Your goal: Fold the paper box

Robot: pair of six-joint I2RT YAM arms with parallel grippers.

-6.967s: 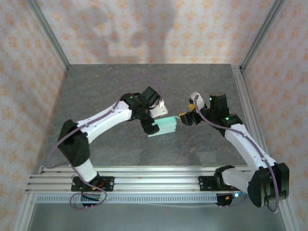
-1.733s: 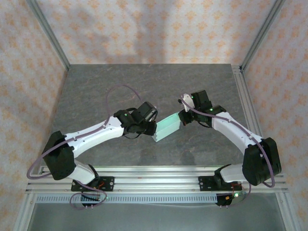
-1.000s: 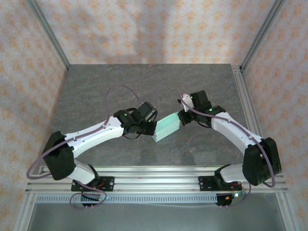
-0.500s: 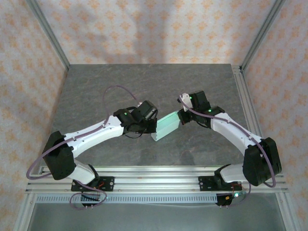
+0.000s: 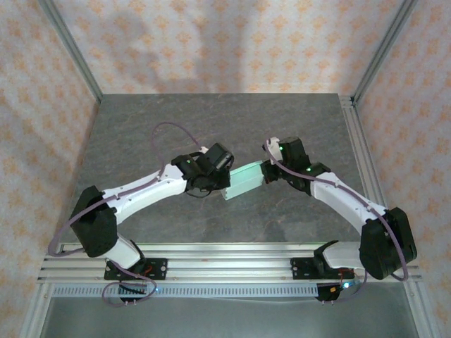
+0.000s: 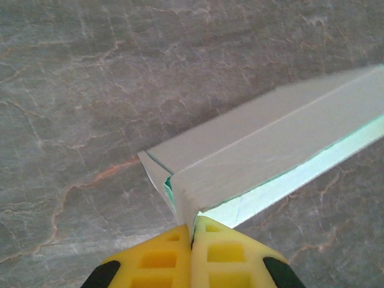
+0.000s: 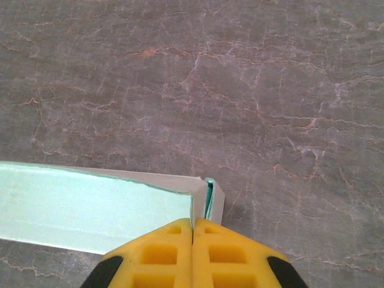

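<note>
Roughly midway between the left and right edges of the grey marbled counter (image 5: 176, 120), a little nearer its near edge than its far one, the paper box (image 5: 243, 182) is held between the 2 tools as a long, shallow mint trough. It lies at a slant, its right end pointing toward the far right corner and its left end toward the near left corner.

The left tool (image 5: 224, 189) is fully closed on the box's left end. In the left wrist view its yellow fingers (image 6: 156, 258) meet with a thin wall of card pinched between them at a corner, and the pale outside of the box (image 6: 270, 138) runs away up and to the right.

The right tool (image 5: 265, 173) is likewise clamped tight on the opposite end. Its wrist view shows the fingertips (image 7: 228, 252) pressed together on the end wall at a corner, the mint inside of the box (image 7: 90, 207) stretching off to the left. Whether the box's underside touches the counter, I cannot tell.
</note>
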